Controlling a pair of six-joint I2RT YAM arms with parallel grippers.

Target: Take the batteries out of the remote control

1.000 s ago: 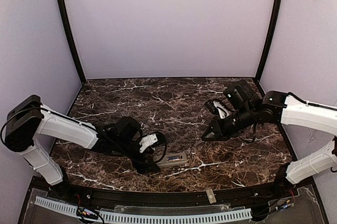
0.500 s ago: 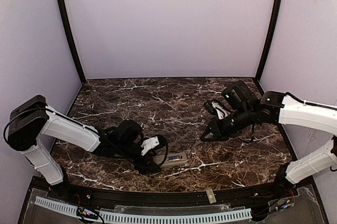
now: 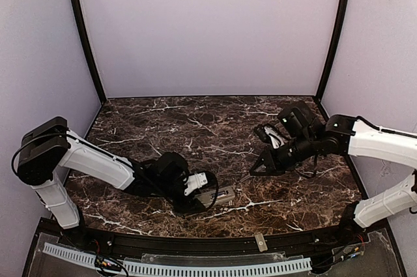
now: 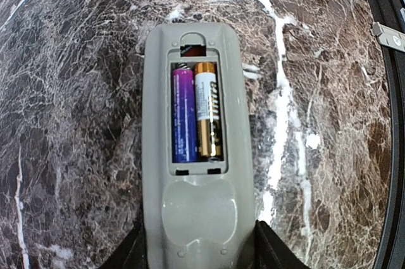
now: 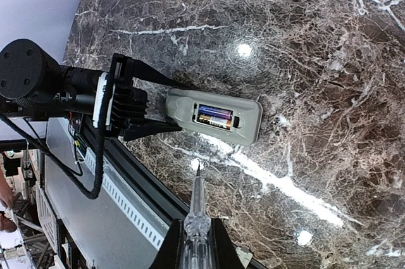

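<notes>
Setting: dark brown marble table (image 3: 195,127) with white veins, enclosed by plain lilac walls (image 3: 208,29).

Item 1: remote control (image 3: 220,195). It lies flat near the table's front edge, just left of centre, with its grey-beige back up. In the top view its long axis runs left to right, the free end pointing to the robot's right and angled slightly away from the bases. From above it is only a small grey bar.
- Left wrist view: the battery recess is uncovered and holds two cells side by side, both parallel to the long axis. One is a purple battery (image 4: 183,117), the other a gold-and-black battery (image 4: 207,114).

Item 2: left gripper (image 4: 199,250). It sits low over the table, grasping the remote's rounded end with one finger against each long edge.
- Right wrist view: shows the whole remote with this gripper at its end.

Item 3: right gripper (image 5: 193,243). It is raised over the right half of the table, well apart from the remote, and clenched on a screwdriver (image 5: 197,199) with a clear handle.
- Right wrist view only: the thin shaft points toward the remote's long side, with its tip clear of the remote.

Item 4: small flat grey piece (image 3: 260,242). It rests on the black front rail, near the remote.
- Left wrist view: it shows only at the right edge.
</notes>
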